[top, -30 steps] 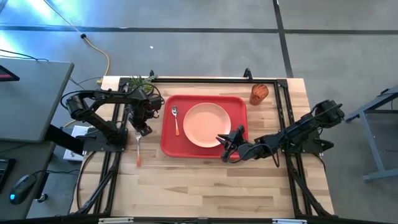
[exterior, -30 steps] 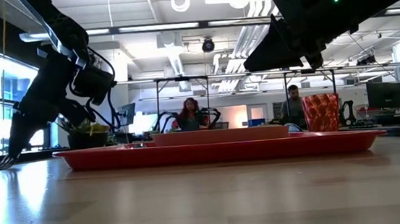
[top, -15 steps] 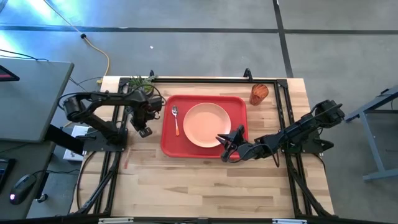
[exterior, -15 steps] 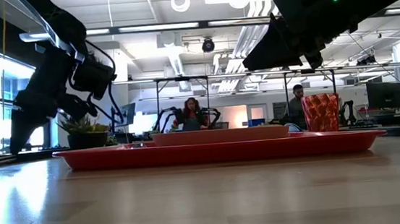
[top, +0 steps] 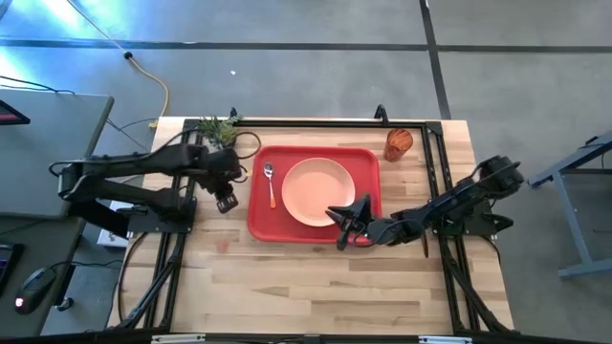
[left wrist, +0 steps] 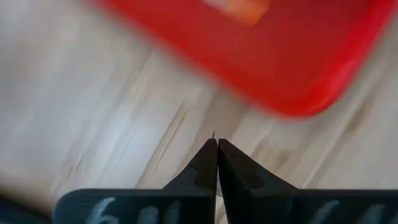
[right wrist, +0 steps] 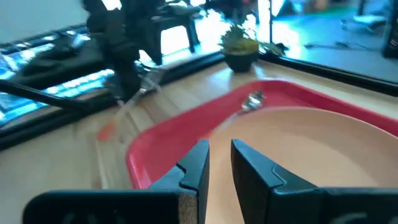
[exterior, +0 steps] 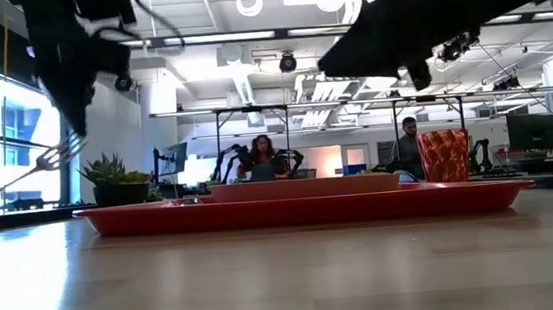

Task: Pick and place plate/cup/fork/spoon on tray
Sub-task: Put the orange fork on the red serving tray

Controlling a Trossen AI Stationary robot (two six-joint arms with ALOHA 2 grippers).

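In the high view the fork (top: 223, 243) is only a faint pale smear held up by the left end effector (top: 226, 203). In the low view its handle runs off the picture's left edge, the tines, neck and start of the handle showing. The left wrist view is blurred; the tray (left wrist: 261, 56) is cut off by the top edge. In the right wrist view the fork is a hazy streak, and the plate (right wrist: 298, 155) runs past the right edge.
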